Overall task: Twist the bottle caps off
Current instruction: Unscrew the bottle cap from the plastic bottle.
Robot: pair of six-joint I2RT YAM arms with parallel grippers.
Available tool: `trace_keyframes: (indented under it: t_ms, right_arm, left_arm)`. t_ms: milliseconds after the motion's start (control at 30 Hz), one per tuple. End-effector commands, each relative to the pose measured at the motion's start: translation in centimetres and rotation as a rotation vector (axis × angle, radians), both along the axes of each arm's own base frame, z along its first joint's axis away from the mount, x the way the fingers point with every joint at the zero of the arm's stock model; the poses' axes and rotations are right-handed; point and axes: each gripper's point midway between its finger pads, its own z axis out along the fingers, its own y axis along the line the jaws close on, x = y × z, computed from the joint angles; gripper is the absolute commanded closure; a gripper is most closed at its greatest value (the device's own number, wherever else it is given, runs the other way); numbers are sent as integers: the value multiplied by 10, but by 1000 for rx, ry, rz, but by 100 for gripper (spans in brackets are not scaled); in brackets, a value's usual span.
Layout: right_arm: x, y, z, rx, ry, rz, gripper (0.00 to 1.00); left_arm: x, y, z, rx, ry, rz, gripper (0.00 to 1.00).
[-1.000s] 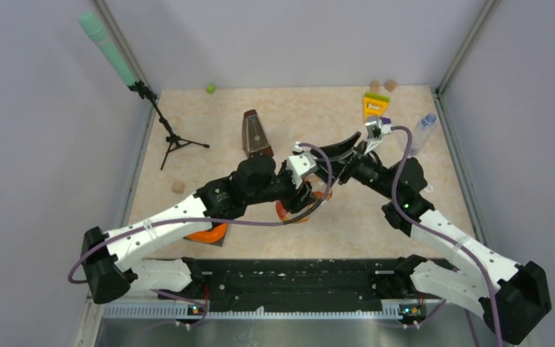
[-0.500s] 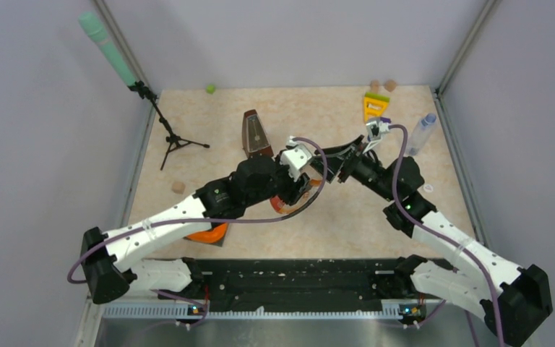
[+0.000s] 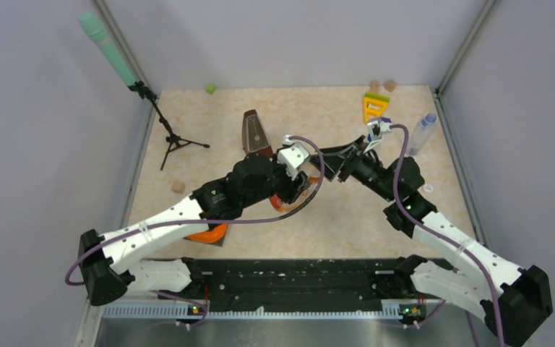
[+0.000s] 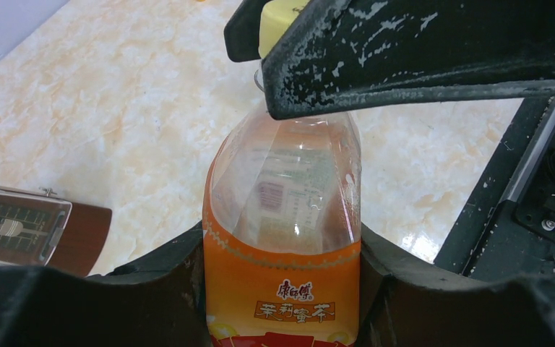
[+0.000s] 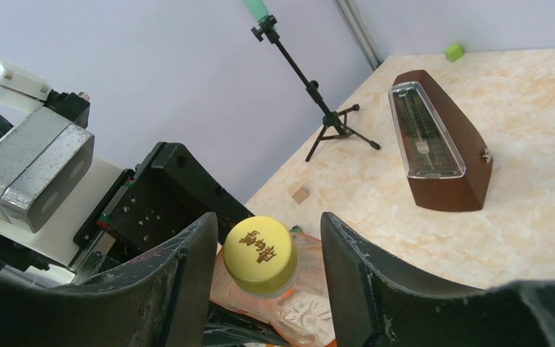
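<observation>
Yellow cap [image 5: 260, 254] between parted right jaws; left jaws clamp orange bottle [image 4: 282, 246].

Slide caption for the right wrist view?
Right gripper open astride the yellow cap of the orange bottle, not yet gripping; metronome behind.

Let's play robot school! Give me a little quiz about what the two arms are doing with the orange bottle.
1. True or false: the yellow cap is already off the orange bottle.
2. What is the left gripper clamped on? A) the yellow cap B) the orange bottle C) nothing at all
3. Which gripper has its fingers on either side of the yellow cap, not yet closed on it?

Key: 1 false, the cap sits on the bottle's neck. 2 B. 3 the right gripper.
</observation>
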Motion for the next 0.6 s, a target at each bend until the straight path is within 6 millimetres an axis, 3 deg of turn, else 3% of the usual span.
trace_keyframes:
  t_ms: [0,133,567]
  right_arm:
    - [-3,-7,22,42,-53,-24,45]
    - [-3,-7,24,48,-59,-28,50]
    - [-8,-4,23,43,-74,5,83]
  left_arm:
    - [2,-3,19,-65,-36,3,100]
    - [1,-5,19,-64,-33,-6,100]
    - [-6,-7,24,-88,-34,-45,100]
